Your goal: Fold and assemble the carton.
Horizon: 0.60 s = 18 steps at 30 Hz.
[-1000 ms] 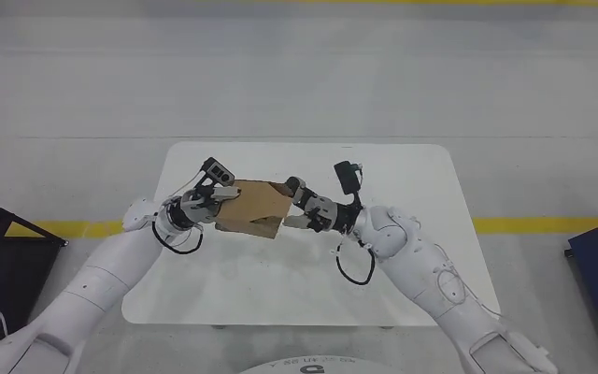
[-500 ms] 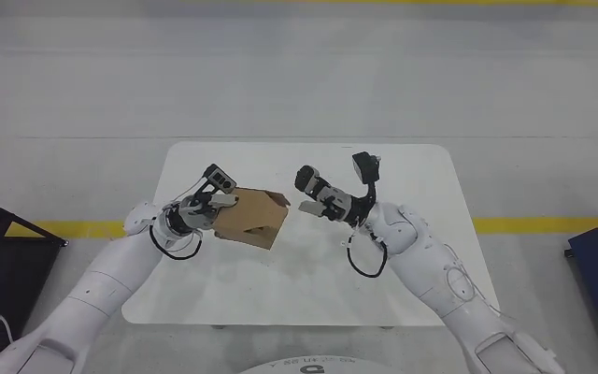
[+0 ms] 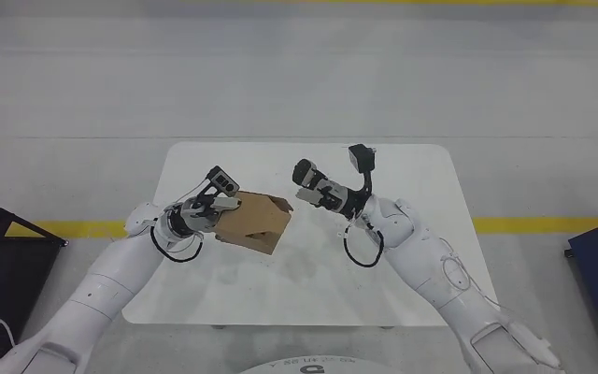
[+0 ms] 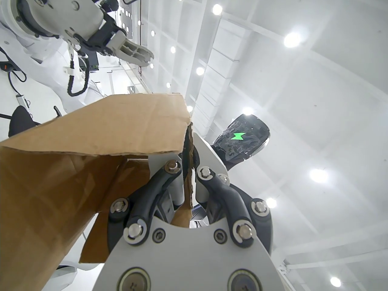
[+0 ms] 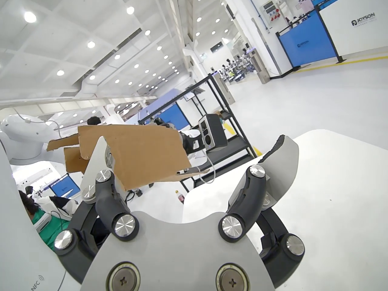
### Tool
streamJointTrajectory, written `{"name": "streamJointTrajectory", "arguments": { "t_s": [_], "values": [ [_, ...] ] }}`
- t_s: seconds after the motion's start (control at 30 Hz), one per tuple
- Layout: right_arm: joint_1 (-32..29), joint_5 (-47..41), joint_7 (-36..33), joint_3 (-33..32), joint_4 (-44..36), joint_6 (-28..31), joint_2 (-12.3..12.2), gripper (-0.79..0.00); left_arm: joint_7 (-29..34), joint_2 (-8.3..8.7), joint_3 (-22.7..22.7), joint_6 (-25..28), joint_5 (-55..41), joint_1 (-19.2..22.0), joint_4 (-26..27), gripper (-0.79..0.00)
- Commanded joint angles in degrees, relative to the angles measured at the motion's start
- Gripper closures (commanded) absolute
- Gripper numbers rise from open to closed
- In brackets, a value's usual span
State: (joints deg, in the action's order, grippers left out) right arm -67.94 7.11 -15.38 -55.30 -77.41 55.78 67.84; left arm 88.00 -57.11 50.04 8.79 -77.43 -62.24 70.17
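Above the table (image 3: 420,266), left tool (image 3: 222,200) pinches the brown carton (image 3: 254,222) (flaps loose); right tool (image 3: 304,175) spread.

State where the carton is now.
In the top view the carton hangs over the table, left of centre, clamped by the left gripper; the open right gripper is apart on its other side.
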Motion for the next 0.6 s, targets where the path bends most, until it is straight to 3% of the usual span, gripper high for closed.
{"name": "streamJointTrajectory", "arguments": {
  "t_s": [0.0,0.57],
  "values": [
    [0.1,0.3,-1.0,0.5,-0.2,0.7,0.1,-0.785,0.0,-0.18,0.1,0.0,0.4,0.0,-0.2,0.000],
    [0.3,7.6,-1.8,2.6,-1.1,0.1,0.8,-0.785,0.0,-1.34,1.4,-0.9,2.8,-0.2,-1.1,0.000]
  ]
}}
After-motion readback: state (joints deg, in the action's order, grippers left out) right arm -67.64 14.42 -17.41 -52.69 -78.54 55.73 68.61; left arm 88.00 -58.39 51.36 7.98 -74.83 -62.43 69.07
